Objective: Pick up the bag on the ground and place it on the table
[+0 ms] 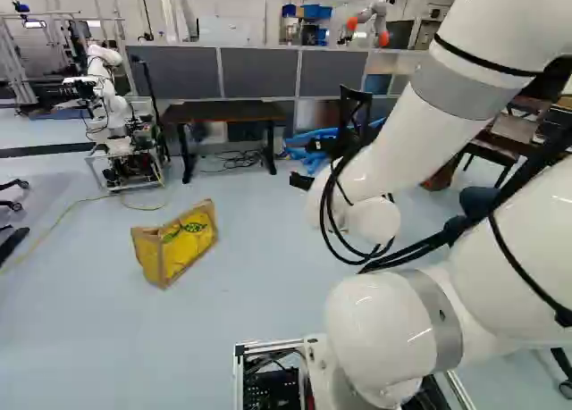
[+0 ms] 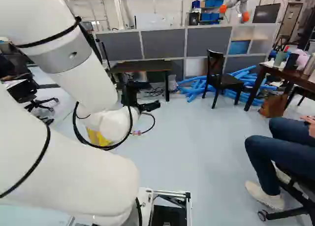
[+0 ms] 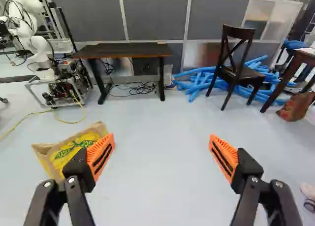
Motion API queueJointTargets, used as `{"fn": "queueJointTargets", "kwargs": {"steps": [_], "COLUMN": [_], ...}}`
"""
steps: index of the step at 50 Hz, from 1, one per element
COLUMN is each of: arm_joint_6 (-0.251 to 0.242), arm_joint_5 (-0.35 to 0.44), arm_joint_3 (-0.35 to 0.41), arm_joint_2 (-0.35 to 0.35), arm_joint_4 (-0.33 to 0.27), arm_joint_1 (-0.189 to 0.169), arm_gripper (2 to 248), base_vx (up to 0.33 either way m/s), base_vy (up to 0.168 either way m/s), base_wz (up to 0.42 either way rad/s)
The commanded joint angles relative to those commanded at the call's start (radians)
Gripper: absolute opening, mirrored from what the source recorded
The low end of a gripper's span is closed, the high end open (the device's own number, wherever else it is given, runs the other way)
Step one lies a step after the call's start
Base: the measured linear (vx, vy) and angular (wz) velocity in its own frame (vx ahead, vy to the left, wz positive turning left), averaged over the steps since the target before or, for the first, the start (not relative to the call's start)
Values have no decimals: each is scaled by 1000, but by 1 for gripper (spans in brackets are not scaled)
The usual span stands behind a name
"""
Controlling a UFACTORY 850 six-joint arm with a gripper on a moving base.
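In the right base view my gripper (image 2: pixel 148 107) shows only in part past the arm, its fingertips hard to make out. The wrist view has the gripper (image 3: pixel 161 138) wide open, with nothing between its orange pads. A yellow and brown paper bag (image 1: pixel 188 240) lies on the floor, left of the arm in the left base view. In the wrist view the bag (image 3: pixel 66 149) is beyond and outside one finger, which partly covers it. Only a yellow patch of it shows behind the arm in the right base view. A dark-topped table (image 3: pixel 123 50) stands farther off by the partitions.
Another robot (image 1: pixel 112 106) stands on a cart near the table, a yellow cable on the floor beside it. A dark chair (image 2: pixel 221 78), blue tubes (image 2: pixel 194 88) and a second table (image 2: pixel 290 77) are farther right. A seated person's legs (image 2: pixel 275 152) are at the right base view's right.
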Motion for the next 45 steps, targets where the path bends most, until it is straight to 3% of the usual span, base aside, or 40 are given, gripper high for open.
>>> {"fn": "queueJointTargets", "kwargs": {"steps": [45], "arm_joint_6": [0], "arm_joint_5": [0], "arm_joint_3": [0], "arm_joint_2": [0], "arm_joint_4": [0], "arm_joint_1": [0], "arm_gripper": [247], "base_vx": [8], "base_vy": [-4], "base_wz": [7]}}
